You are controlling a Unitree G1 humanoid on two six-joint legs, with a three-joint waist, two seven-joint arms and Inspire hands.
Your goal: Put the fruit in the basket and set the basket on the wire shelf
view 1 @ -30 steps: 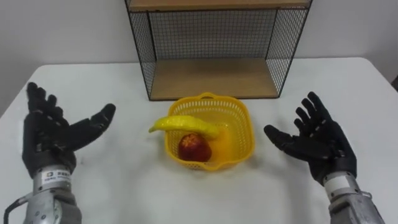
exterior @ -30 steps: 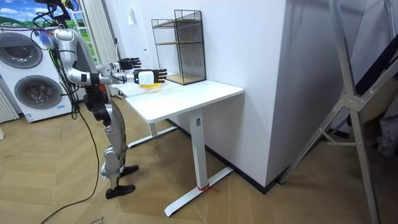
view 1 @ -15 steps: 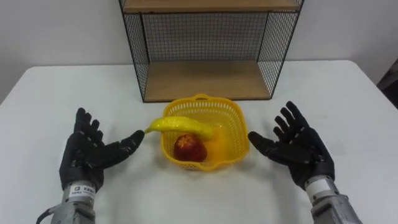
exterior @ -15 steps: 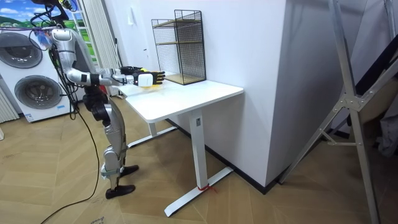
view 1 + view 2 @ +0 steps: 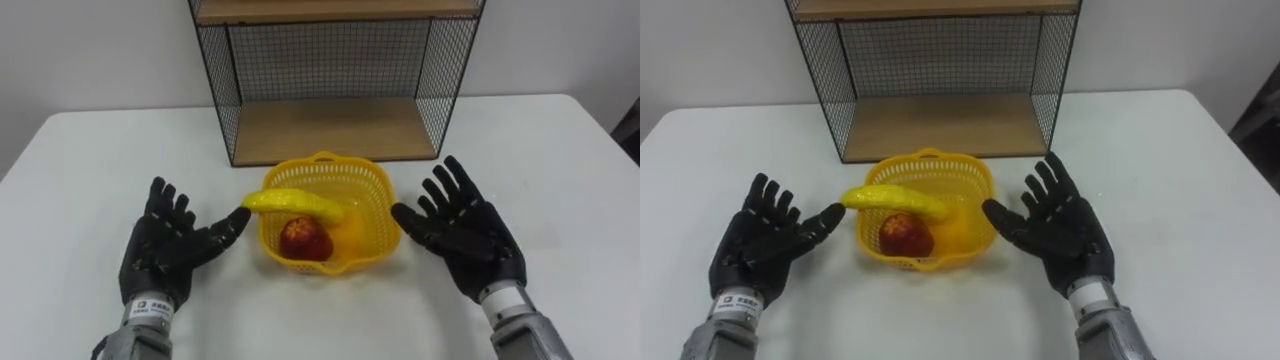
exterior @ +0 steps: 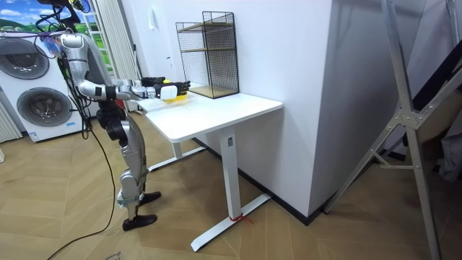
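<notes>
In the lower left of the left eye view, the robot's left hand [image 5: 170, 245] is hovering palm up over the white table [image 5: 80, 150], its fingers spread apart and straight and gripping nothing. Its thumb is reaching toward the left tip of the banana [image 5: 295, 203], and whether they touch cannot be told. In the middle of the frame the yellow plastic basket [image 5: 385, 215] is sitting on the table, a lattice-walled bowl with a wavy rim. The banana is lying across its left rim, plain yellow and slightly curved, with one end jutting out over the table to the left. Below it, inside the basket, a round red fruit [image 5: 305, 238] with a yellowish patch is resting on the bottom. In the upper middle, just behind the basket, the black wire shelf [image 5: 335, 128] is standing with its wooden lower board bare. In the lower right the right hand [image 5: 465, 230] is likewise hovering open, fingers fanned apart and palm facing the basket, its thumb just beside the basket's right wall.
</notes>
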